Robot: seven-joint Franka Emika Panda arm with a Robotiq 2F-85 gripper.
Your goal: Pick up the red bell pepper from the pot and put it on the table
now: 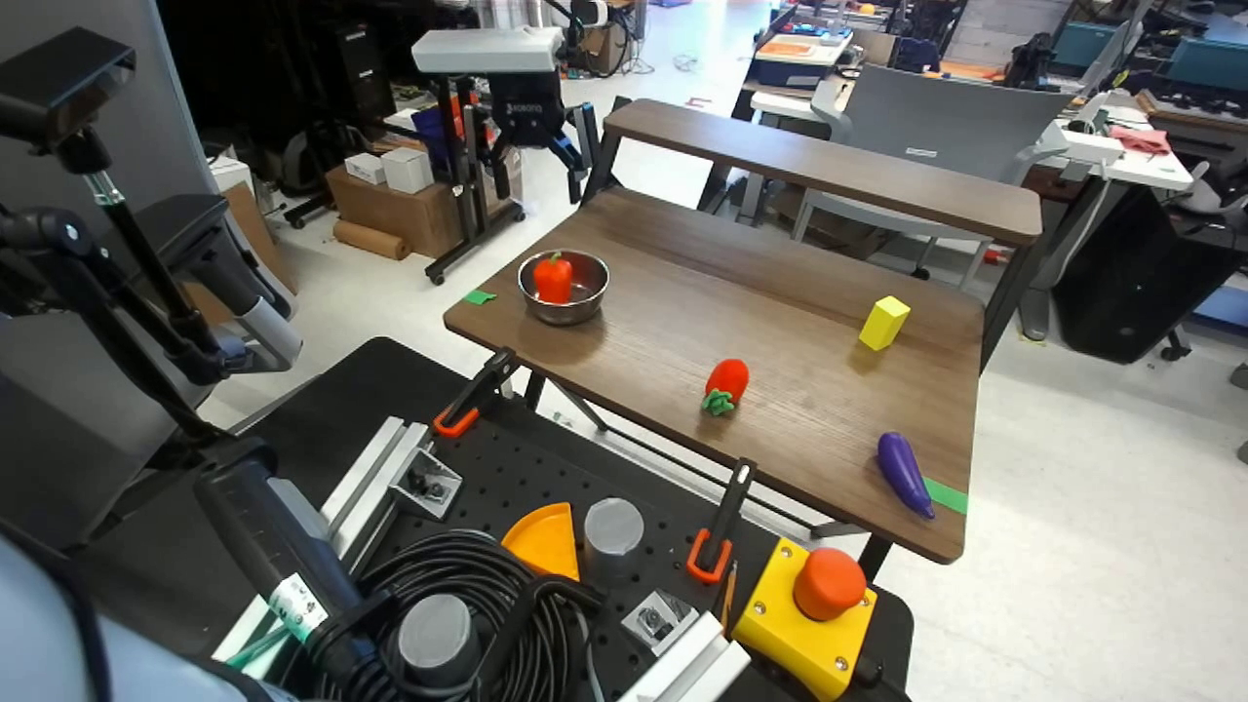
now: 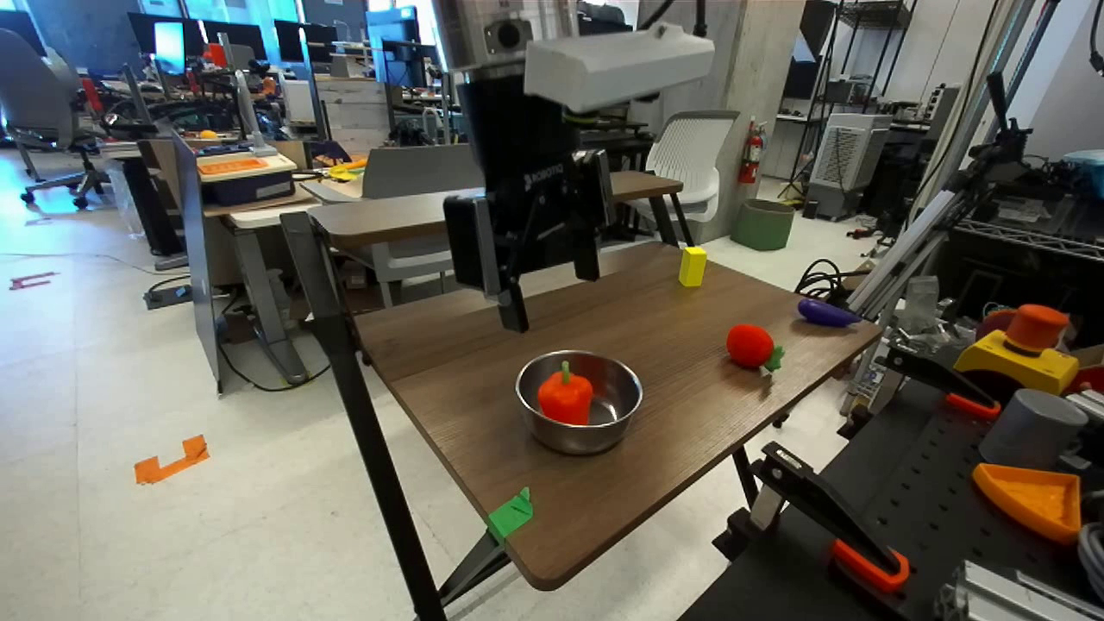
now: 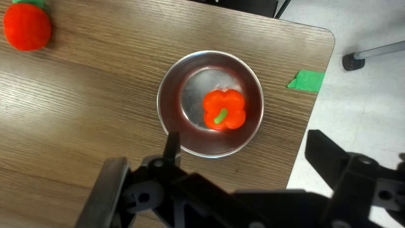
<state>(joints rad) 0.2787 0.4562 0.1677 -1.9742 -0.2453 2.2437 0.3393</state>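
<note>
The red bell pepper (image 1: 555,281) stands upright inside the pot (image 1: 575,312), its green stem up. It also shows in the other exterior picture and from above in the wrist view (image 3: 226,106), toward one side of the pot's floor. The shiny silver pot (image 2: 580,440) sits on the brown wooden table (image 2: 655,431) near its rounded corner; its rim shows whole in the wrist view. My gripper (image 1: 538,187) is open and empty. It hangs above the table, apart from the pot and pepper. In the wrist view the fingers (image 3: 244,135) are spread wide below the pepper.
A red strawberry-like toy with green leaves (image 1: 729,380), a yellow block (image 1: 884,324) and a purple eggplant (image 1: 902,473) lie farther along the table. A raised back board (image 1: 819,166) runs behind. Black clamps (image 2: 828,509) and a black surface border the front edge.
</note>
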